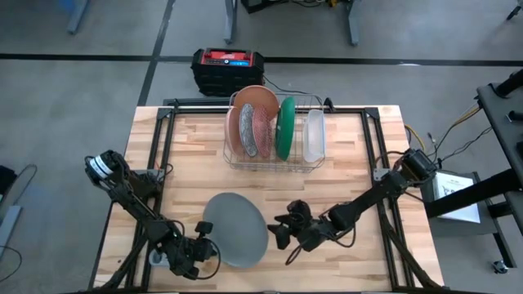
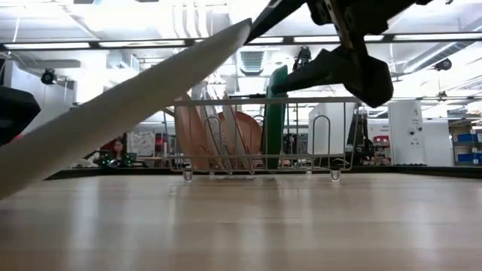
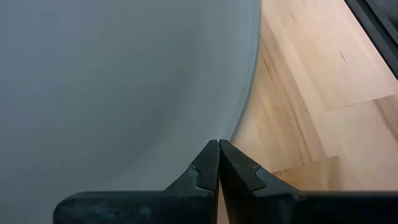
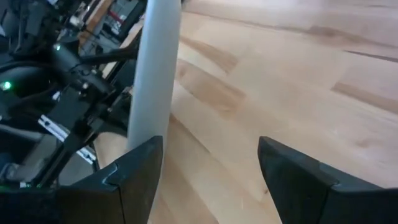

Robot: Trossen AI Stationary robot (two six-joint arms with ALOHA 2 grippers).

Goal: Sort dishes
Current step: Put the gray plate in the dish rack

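The left hand (image 1: 198, 245) is shut on nothing beside the rim of the large pale grey plate (image 1: 235, 229); its wrist view shows the two fingertips (image 3: 208, 165) pressed together at the plate's edge. It sits at the near left of the counter (image 1: 196, 155). From the low view the plate is tilted, its right edge high and its left edge low, close to the wood. The right hand (image 1: 282, 231) stands just beside the plate's opposite rim with its jaws spread wide and nothing between them; in its wrist view the plate's edge rises next to one finger (image 4: 134, 171), not in the gap.

So neither hand grips the plate. To do this step well, I judge the left hand should hold steady and keep the tilt constant, because a wide plate that is not gripped can swing or slip. The right hand is best kept off the rim so it does not knock the plate.

The wire rack (image 1: 275, 131) stands well apart at the back centre of the counter, holding terracotta-pink plates (image 1: 260, 110), a patterned one (image 1: 248, 131), the dark green plate (image 1: 285, 126) and a clear tub (image 1: 314, 135), all on edge. A free slot for so large a plate is hard to make out, so the approach should be slow and upright.
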